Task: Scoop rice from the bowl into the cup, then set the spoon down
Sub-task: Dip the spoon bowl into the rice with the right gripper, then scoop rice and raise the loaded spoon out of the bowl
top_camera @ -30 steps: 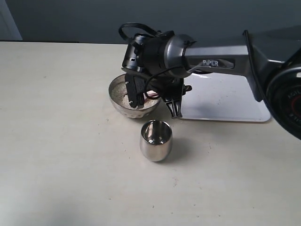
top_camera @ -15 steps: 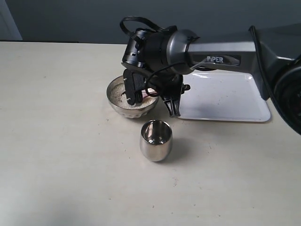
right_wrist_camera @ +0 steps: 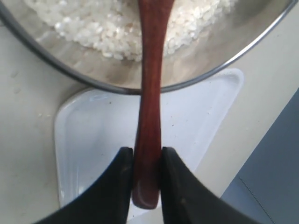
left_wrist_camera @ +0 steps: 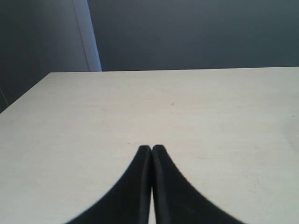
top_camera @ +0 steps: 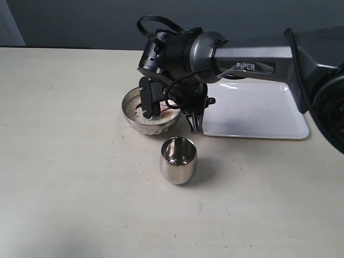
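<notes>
Left gripper (left_wrist_camera: 151, 149): fingers pressed flat together with nothing between them, over bare table (left_wrist_camera: 93, 112). It does not show in the exterior view and looks idle.

Bowl (top_camera: 130, 114): left of centre on the table, upright, with rice (right_wrist_camera: 103, 28) heaped inside.

The right arm reaches across from the right side and hangs over the bowl. Right gripper (right_wrist_camera: 147, 154): narrow, clamped on the handle of the spoon (right_wrist_camera: 150, 88) near its tail end. The handle crosses the bowl rim and runs down into the grains. The spoon head is cut off at the frame edge, so I cannot tell how much it carries.

Cup (top_camera: 178, 160): upright, in front of the bowl and a little to its right, apart from it. The inside is all reflections, and I can make out no rice in it.

White tray (top_camera: 258, 115): right of the bowl and empty. The gripper hides whether tray and bowl touch.

Step in hand, as I read it: loading the spoon in the bowl, the scoop itself. No transfer is under way yet.

Next move calls for:
- lifting the head clear of the rim while keeping it level
- carrying it the short way to the cup
- centring it over that narrow mouth before rolling the wrist

The cup is slim and light-looking, so a nudge could tip it. Any tilt on the way would scatter grains on the table.
</notes>
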Robot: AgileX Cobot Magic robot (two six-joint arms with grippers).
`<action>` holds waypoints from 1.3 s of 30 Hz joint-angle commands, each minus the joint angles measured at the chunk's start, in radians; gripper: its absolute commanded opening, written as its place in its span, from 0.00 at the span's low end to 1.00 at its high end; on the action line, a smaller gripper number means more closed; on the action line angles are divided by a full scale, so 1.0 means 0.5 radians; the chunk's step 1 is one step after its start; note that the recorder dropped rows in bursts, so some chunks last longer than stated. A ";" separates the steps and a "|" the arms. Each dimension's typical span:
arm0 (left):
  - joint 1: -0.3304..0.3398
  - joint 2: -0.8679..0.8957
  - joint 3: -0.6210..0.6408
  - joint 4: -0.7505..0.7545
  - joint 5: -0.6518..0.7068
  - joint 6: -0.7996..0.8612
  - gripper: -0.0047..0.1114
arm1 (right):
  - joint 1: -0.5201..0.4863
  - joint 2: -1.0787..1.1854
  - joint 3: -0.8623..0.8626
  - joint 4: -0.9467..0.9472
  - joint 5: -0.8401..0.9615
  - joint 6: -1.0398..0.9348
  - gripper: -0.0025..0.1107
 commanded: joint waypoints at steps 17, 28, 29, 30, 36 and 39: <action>-0.003 -0.002 -0.017 -0.004 -0.011 -0.014 0.04 | -0.150 -0.026 -0.149 0.471 0.173 -0.278 0.02; -0.003 -0.002 -0.017 -0.004 -0.011 -0.014 0.04 | -0.150 -0.038 -0.149 0.471 0.248 -0.278 0.02; -0.003 -0.002 -0.017 -0.004 -0.011 -0.014 0.04 | -0.150 -0.045 -0.149 0.471 0.248 -0.278 0.02; -0.003 -0.002 -0.017 -0.004 -0.011 -0.014 0.04 | -0.150 -0.051 -0.149 0.471 0.248 -0.278 0.02; -0.003 -0.002 -0.017 -0.004 -0.011 -0.014 0.04 | -0.150 -0.103 -0.149 0.476 0.248 -0.278 0.02; -0.003 -0.002 -0.017 -0.004 -0.011 -0.014 0.04 | -0.150 -0.122 -0.149 0.519 0.248 -0.278 0.02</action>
